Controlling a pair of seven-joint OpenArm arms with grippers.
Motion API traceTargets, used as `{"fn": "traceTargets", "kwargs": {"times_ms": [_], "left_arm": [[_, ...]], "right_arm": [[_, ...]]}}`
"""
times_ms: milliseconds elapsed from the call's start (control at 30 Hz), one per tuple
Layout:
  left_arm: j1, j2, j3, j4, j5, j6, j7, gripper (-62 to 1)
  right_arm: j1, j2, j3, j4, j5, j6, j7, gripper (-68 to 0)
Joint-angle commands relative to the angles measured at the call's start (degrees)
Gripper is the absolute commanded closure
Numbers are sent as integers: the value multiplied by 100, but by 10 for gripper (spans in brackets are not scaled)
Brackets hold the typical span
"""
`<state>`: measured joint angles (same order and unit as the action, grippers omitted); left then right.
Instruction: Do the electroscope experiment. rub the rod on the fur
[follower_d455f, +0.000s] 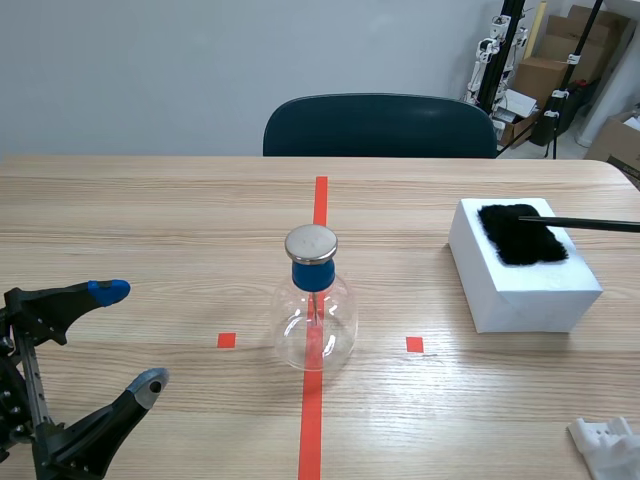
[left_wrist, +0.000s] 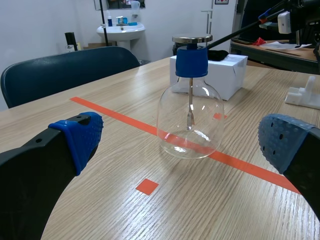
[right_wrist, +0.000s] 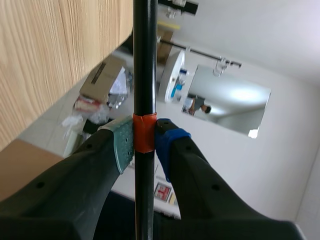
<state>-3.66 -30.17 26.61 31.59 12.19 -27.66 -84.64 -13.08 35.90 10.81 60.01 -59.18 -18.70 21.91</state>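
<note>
Black rod enters from the right edge of the scene frame, its tip lying on the black fur atop the white box, right of centre. Right gripper pinches the rod at an orange tape band, one pad on each side; the arm itself is outside the scene frame. Left gripper sits at lower left, fingers spread wide, holding nothing. Glass electroscope stands upright on the red line at centre frame, well apart from the box.

Assessment: the rubbing step appears to be in hand.

Risks:
- The grip lies far from the working tip, so downward pressure could pivot the rod between the pads.
- A heavy stroke could drag the fur, if loose, off the box, or shift the box.
- A wide swing toward the electroscope could knock it over.
</note>
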Motion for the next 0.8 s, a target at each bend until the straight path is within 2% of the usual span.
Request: {"fn": "traceTargets", "kwargs": {"times_ms": [0, 167, 367, 433, 667, 767], "left_arm": [[-15, -33, -15, 66, -52, -4, -87, -623], [-15, -33, -15, 66, -52, -4, -87, -623], [-15, -33, -15, 66, -52, -4, -87, -623], [-15, -33, -15, 66, -52, -4, -87, -623], [-15, -33, -15, 66, -52, -4, -87, -623], [-15, -33, -15, 66, -52, -4, -87, -623]], "right_arm": [[70, 157, 74, 90, 24, -127, 90, -4], [70, 157, 74, 90, 31, -144, 190, -4], [70, 157, 74, 90, 24, -142, -448, -4], [70, 157, 74, 90, 24, -142, -490, -4], [70, 157, 74, 90, -68, -142, 127, -4], [70, 157, 74, 90, -68, -144, 203, -4]]}}
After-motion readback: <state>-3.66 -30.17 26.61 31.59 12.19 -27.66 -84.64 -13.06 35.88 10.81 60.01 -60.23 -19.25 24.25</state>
